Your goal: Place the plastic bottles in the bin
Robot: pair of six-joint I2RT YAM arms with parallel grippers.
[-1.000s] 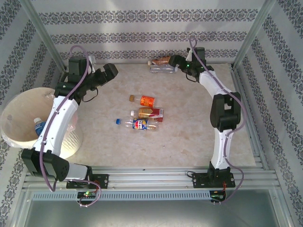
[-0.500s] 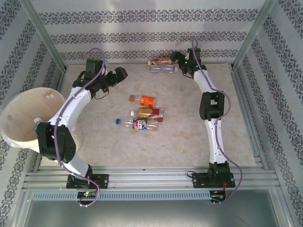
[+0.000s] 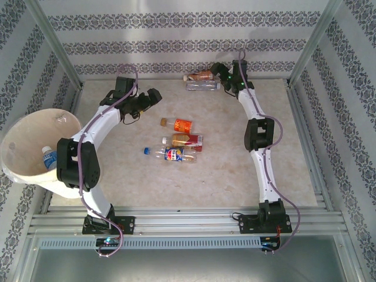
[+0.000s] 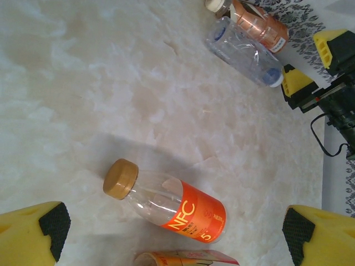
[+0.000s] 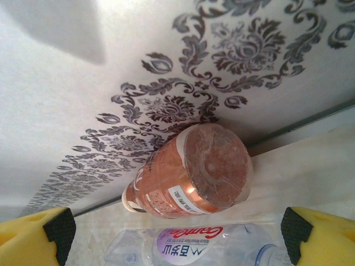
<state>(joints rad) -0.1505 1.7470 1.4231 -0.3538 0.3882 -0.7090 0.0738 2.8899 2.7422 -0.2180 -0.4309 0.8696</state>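
Copper-brown plastic, crinkled and round, makes the copper-brown bottle (image 5: 194, 172) the trickiest target. It lies on its side against the patterned wall (image 5: 166, 66), far across the desk (image 3: 223, 164) from the bin (image 3: 17, 132), and a clear purple-labelled bottle (image 5: 188, 246) touches its flank. Nearer the bin, roughly mid-desk, lie the orange NFC bottle (image 4: 172, 205), a red-and-yellow-labelled bottle (image 3: 185, 140) and a blue-labelled bottle (image 3: 172, 154), close together. One more bottle, the binned bottle (image 3: 49, 157), rests inside the bin. The likeliest trouble is at the wall. If the right claw (image 5: 177, 227) closes from here, it could trap both neighbours at once. It could also shove the copper-brown bottle into the wall so that the slick, springy plastic squirts sideways. From there the carry back to the bin is also the longest, so a weak pinch could drop the load on the way. On the bin's side, the left claw (image 3: 154, 96) risks nipping the NFC bottle near its cap because the bottle lies slantwise to the fingers. It could also nudge the red-and-yellow-labelled bottle just beside it. Both claws stand wide apart and hold nothing. The right arm is stretched almost straight away from its base, with its claw aimed along the wall at the pair. The left arm has its elbow beside the bin and its forearm reaches away from the bin, with its claw tipped down above the NFC bottle.
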